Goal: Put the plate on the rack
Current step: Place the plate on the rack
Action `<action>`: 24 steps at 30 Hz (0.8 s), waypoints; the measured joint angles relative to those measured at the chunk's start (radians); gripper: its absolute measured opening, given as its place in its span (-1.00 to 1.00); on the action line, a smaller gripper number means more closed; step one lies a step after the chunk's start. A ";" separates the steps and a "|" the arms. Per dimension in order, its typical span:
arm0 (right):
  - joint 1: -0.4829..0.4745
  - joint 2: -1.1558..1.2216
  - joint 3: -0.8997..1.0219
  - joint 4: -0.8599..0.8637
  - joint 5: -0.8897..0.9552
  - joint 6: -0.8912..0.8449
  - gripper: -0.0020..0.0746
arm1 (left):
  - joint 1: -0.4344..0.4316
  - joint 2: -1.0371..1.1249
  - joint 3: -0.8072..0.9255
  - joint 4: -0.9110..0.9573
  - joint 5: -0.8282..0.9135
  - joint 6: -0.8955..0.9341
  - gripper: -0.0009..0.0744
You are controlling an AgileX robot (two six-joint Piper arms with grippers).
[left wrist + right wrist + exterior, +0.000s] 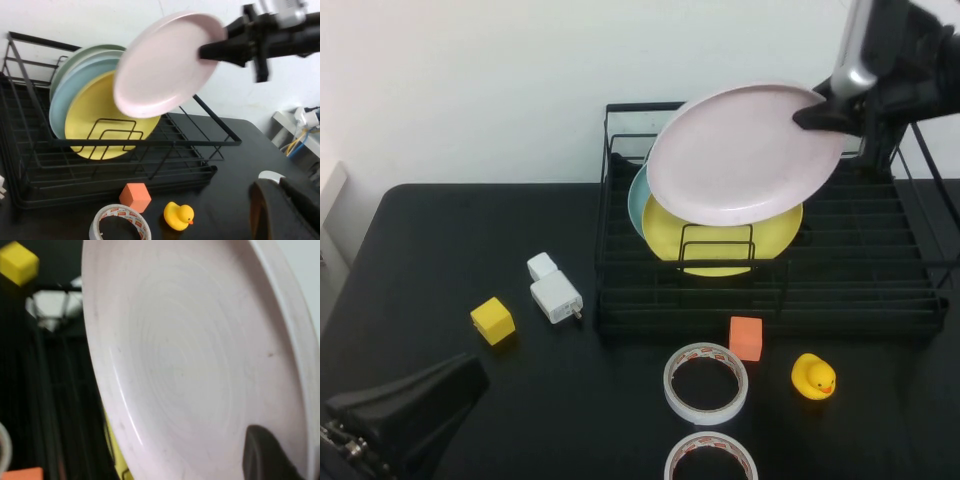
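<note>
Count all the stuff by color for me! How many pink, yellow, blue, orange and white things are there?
Pink: 1, the plate, held over the rack by the right hand.
Yellow: 3, a plate, a cube, a duck.
Blue: 1, a plate.
Orange: 1, a block.
White: 4, two tape rolls, two chargers.
Total: 10.
The left hand is parked, shut.

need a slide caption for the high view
Right gripper holds the pink plate above the rack; left gripper parked, shut.
</note>
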State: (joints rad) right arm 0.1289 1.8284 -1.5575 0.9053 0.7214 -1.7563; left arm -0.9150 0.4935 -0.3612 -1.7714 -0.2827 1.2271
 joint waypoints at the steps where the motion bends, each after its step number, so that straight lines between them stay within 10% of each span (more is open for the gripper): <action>1: 0.002 0.014 0.000 0.000 -0.013 0.000 -0.69 | 0.000 0.000 0.000 0.002 0.004 -0.002 -0.98; 24: 0.002 0.106 -0.009 0.040 -0.062 -0.003 -0.69 | 0.000 0.000 0.000 0.007 0.011 -0.017 -0.98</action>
State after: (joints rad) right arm 0.1313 1.9345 -1.5666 0.9458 0.6595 -1.7595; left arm -0.9150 0.4935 -0.3612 -1.7644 -0.2714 1.2103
